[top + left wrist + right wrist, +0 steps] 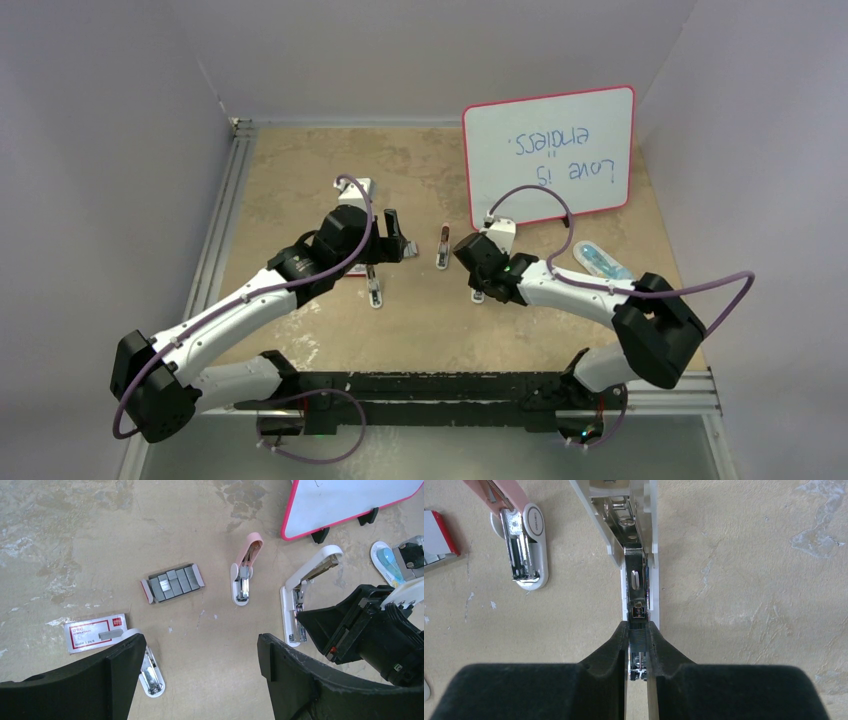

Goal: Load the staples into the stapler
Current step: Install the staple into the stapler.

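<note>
The staples lie as grey strips in a small red-ended tray (172,582) on the table. One grey strip (638,639) is pinched between my right gripper's fingertips. That gripper (638,630) is shut on the strip over the metal channel of an opened white stapler (634,565), and its tip meets the stapler's base (295,615). My left gripper (200,647) hangs open above bare table, near the tray, with nothing between its fingers. From above, the left gripper (400,238) and the right gripper (476,272) face each other mid-table.
A pink mini stapler (245,570) lies open between the tray and the white stapler. Another white stapler (150,672) and the red-and-white staple box sleeve (95,632) lie by my left finger. A pink-framed whiteboard (548,155) stands at the back right, with a blue-white object (603,262) below it.
</note>
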You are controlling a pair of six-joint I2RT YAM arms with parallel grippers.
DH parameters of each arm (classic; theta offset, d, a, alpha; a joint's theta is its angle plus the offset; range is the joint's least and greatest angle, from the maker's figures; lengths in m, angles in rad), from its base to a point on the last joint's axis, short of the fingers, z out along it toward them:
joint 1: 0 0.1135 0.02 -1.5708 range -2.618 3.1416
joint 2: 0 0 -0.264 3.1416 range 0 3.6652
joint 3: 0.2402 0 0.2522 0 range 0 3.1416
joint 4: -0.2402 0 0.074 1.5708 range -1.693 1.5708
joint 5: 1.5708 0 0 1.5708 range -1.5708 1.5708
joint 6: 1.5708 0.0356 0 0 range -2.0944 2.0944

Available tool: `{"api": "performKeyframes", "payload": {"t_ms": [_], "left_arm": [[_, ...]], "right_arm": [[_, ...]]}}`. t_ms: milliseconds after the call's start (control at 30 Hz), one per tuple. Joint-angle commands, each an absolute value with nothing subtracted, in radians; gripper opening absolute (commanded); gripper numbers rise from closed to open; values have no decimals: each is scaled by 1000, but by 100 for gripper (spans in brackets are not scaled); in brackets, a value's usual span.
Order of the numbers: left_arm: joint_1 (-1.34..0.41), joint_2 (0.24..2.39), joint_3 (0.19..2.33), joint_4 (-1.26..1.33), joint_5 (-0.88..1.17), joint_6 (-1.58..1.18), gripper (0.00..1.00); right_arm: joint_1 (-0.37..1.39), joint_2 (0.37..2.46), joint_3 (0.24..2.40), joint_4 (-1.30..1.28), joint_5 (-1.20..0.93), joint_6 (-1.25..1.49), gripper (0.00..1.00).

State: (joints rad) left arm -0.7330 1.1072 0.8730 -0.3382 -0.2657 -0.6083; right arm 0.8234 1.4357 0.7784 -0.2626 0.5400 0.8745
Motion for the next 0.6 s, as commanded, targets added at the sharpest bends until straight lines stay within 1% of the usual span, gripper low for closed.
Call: {"api": "performKeyframes", "payload": {"t_ms": [0, 400, 567], "left_arm": [[-730, 1108, 891, -314, -279, -604, 83], [-730, 1109, 893, -315, -284, -600, 82], [-730, 1109, 894, -316, -283, -600, 83]], "right_arm": [[817, 1449, 773, -247, 565, 882, 15], [818, 1445, 781, -252, 563, 892, 19], [818, 1432, 787, -254, 554, 892, 28]]}}
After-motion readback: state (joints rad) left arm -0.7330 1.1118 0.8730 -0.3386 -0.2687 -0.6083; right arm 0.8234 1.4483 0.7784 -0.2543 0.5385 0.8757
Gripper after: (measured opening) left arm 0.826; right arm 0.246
